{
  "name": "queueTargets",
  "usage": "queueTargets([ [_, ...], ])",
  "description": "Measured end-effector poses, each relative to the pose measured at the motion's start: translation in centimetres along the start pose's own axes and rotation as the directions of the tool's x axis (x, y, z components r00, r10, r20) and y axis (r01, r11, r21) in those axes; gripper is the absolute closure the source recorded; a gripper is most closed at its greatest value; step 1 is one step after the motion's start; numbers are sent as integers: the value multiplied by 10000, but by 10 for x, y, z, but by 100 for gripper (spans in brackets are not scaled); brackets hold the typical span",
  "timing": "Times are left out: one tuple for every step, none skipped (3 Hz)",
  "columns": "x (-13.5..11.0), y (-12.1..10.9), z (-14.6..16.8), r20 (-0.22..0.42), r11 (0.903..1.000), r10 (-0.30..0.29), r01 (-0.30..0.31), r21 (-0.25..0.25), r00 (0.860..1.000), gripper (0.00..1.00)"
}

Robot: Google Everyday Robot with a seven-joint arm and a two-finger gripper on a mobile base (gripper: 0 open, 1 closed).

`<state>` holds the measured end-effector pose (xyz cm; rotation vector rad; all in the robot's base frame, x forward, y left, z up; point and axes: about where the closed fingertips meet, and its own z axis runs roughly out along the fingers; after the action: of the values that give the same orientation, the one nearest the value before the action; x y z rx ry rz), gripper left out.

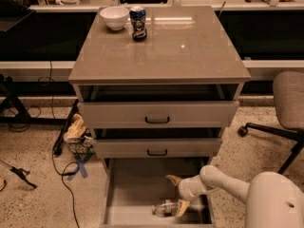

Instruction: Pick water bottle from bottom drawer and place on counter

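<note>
while bottom drawer (pixel 132 188) holds water bottle (pixel 165 208), pincer (pixel 178 193) spread beside

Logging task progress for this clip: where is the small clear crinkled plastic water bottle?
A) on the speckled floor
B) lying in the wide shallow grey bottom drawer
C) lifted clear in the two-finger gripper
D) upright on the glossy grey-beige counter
B: the water bottle lies on its side on the bottom drawer floor, with the open gripper down beside it, not lifting it.

The small clear plastic water bottle (pixel 166 208) lies sideways in the open, shallow grey bottom drawer (pixel 130 186). My gripper (pixel 178 193), fingers spread, sits just beside it.
</note>
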<state>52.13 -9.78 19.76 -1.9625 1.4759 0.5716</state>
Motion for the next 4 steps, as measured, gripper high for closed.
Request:
queueTargets([
  [18,5,15,-33,10000,52,-52,-78,10000,0],
  [28,7,25,-44,9998,36,-37,-191,10000,0],
  [35,9,32,14,9996,16,-16,-292,10000,0],
  [39,11,37,64,9994,-3,5,-350,10000,19],
])
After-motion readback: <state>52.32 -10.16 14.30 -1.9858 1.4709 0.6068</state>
